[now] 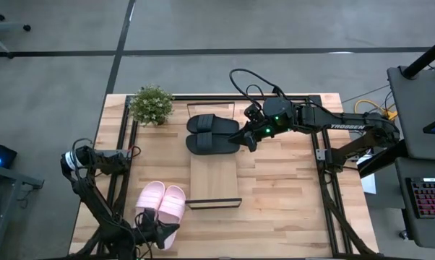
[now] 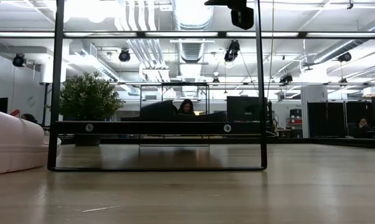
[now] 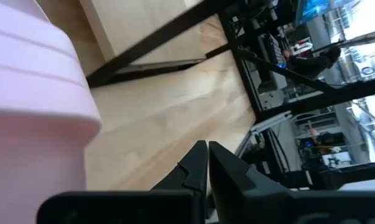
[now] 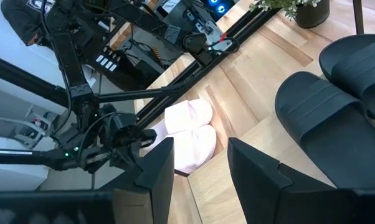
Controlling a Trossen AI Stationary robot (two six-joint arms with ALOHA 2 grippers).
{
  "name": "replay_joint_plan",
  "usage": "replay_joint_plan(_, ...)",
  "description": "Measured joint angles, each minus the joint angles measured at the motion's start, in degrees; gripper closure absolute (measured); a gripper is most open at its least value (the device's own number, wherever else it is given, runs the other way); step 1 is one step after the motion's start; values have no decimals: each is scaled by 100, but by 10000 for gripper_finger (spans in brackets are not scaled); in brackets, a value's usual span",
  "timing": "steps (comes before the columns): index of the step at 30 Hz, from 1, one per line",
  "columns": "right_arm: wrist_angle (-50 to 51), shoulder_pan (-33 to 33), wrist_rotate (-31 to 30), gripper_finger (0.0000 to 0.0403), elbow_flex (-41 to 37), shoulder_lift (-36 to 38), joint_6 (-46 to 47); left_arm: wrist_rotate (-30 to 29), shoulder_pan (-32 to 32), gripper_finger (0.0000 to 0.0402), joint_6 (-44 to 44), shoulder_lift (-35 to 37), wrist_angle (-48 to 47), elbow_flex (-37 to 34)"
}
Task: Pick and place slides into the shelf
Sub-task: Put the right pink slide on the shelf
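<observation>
The black slides (image 1: 212, 133) sit side by side at the far end of the shelf (image 1: 214, 180), and the right gripper (image 1: 248, 136) hovers just beside them with its fingers parted and nothing between them. The pink slides (image 1: 162, 202) lie on the table near the shelf's front corner — the left gripper (image 1: 160, 232) is just beside them, fingers pressed together and empty. The pink pair looks next, so that gripper should open wide before closing on one strap — a toe-edge pinch may slip.

grey floor (image 1: 51, 43) crossed by dark seams surrounds the light-wood counter (image 1: 275, 202). a potted plant (image 1: 151, 105) sits at its far corner. overhead, white ducts (image 2: 194, 25) and track lights (image 2: 125, 56); a person (image 2: 186, 107) sits among dark monitors (image 2: 243, 109). a keyboard (image 1: 427, 198) lies on the side desk.
</observation>
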State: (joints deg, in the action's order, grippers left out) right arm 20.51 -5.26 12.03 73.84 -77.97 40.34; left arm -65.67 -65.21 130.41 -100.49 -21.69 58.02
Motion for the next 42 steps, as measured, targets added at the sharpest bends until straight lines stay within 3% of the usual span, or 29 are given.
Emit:
replay_joint_plan(3, 0, 0, 17, 262, 0, 0, 21, 137, 40, 402, 56, 0, -240, 2)
replay_joint_plan(7, -5, 0, 40, 262, 0, 0, 123, 923, 50, 402, 125, 0, -630, 52)
replay_joint_plan(12, -11, 0, 43, 262, 0, 0, 170, 936, 44, 402, 47, 0, -836, 53)
replay_joint_plan(18, -13, 0, 44, 262, 0, 0, 207, 765, 54, 402, -1309, 13, -925, 323)
replay_joint_plan(21, -13, 0, 44, 262, 0, 0, 209, 1213, 68, 402, -1951, 15, -1105, 530)
replay_joint_plan(27, -13, 0, 44, 262, 0, 0, 212, 2528, 71, 402, -2986, 20, -2578, 994)
replay_joint_plan(32, -13, 0, 44, 262, 0, 0, 297, 2618, 86, 402, -3605, 28, -3381, 1129)
replay_joint_plan(42, -13, 0, -9, 262, 0, 0, 323, 2778, 111, 402, -4575, 104, -3374, 1145)
